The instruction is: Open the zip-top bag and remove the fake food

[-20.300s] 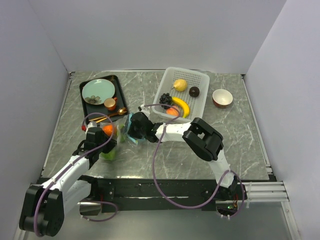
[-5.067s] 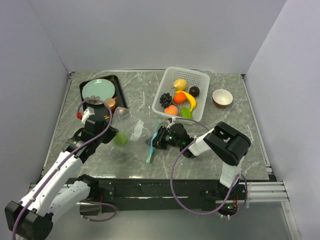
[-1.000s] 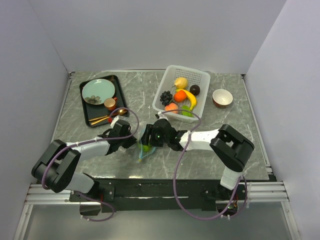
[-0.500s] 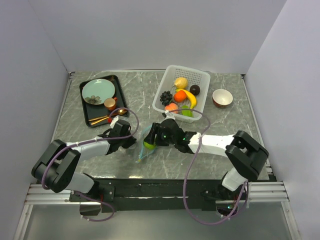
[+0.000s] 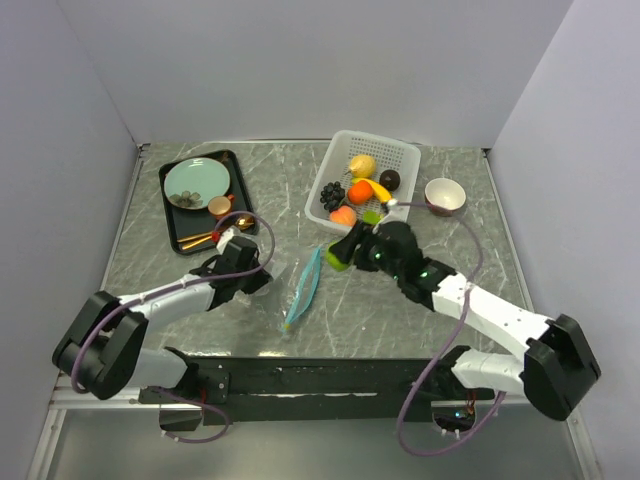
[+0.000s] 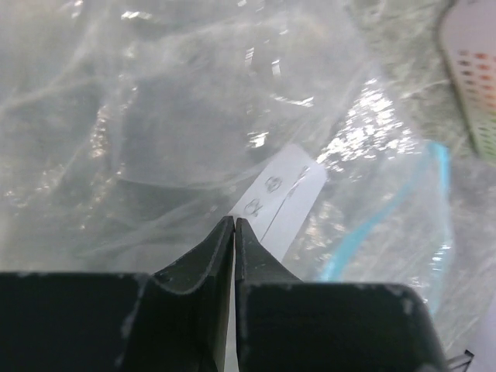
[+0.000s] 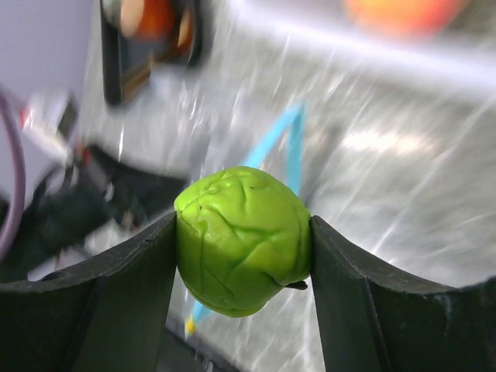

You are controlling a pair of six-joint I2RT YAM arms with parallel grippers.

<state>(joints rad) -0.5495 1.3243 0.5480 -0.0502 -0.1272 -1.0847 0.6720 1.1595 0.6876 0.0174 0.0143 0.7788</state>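
Swung right, away from zip-top bag (image 6: 194,116), since half a second back, carrying green bell pepper in right tool (image 5: 345,257), clamped snug on both its sides. Sitting now by near corner of white basket (image 5: 400,158), with orange (image 5: 359,192) and pear (image 5: 361,167) inside. Pinching bag's clear film in left tool (image 6: 234,226), jaws fully together, beside white label (image 6: 280,198). Leaving bag flat on desk (image 5: 280,185) between arms, teal zipper strip (image 5: 303,288) on right-arm side.

- Left arm (image 5: 165,295), right arm (image 5: 500,315): white link covers, black joint housings.
- Purple cable (image 5: 250,214) looped along each arm.
- Fingers (image 6: 194,271): matte black, wedge-shaped.
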